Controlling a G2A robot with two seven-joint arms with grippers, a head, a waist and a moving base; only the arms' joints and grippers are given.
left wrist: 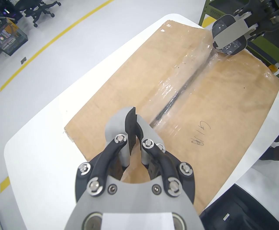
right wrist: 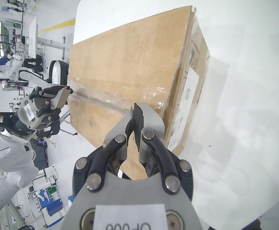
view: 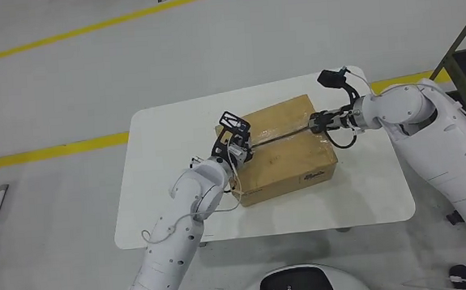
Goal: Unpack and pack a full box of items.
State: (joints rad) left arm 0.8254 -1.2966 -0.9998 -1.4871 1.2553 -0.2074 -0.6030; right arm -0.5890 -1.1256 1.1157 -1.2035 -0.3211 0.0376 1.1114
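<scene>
A closed brown cardboard box sits in the middle of the white table. Clear tape runs along its top centre seam. My left gripper is shut, with its tips just above one end of the seam. At the opposite end of the seam, my right gripper is also shut, its tips at the box's top edge. Each wrist view shows the other gripper across the box: the right gripper and the left gripper. The box's contents are hidden.
White labels are stuck on the box's end face. Bare table surface lies around the box on all sides. A green metal frame stands past the table's right side. Yellow floor lines run behind.
</scene>
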